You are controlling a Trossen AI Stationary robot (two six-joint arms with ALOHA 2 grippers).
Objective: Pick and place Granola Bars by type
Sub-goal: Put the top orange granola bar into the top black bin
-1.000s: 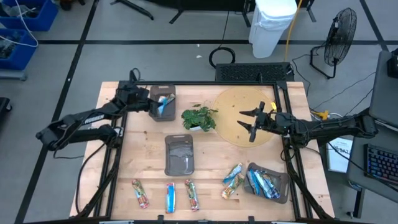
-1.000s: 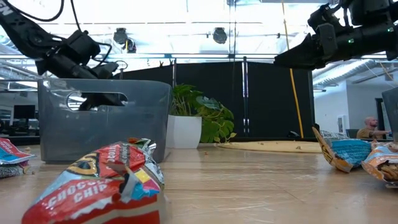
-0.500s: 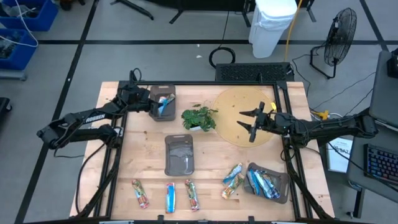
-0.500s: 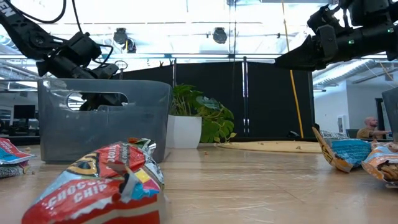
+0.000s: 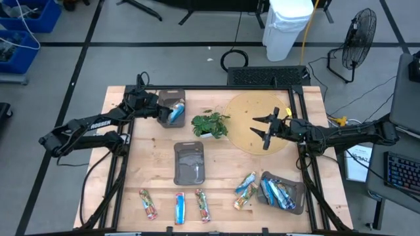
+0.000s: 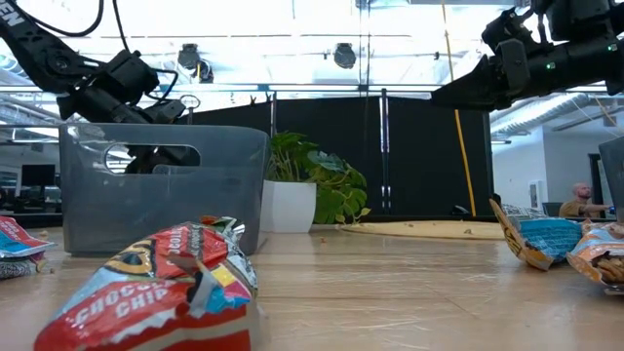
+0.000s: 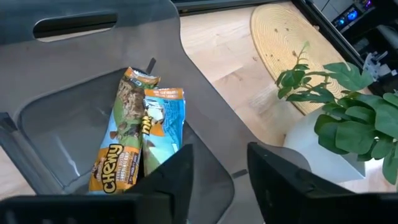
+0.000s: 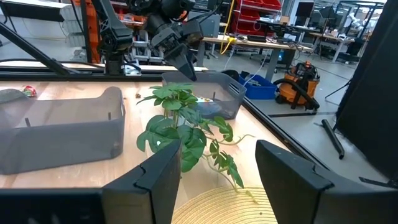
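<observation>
1. Two granola bars, one blue, one tan, lie side by side in the grey tray near the table's far left corner
2. The left end effector hangs over that tray, jaws apart, grasping nothing
3. Three bars lie along the near edge; more bars sit beside and inside the near-right tray
4. The right end effector hovers released over the round mat, near the plant
</observation>
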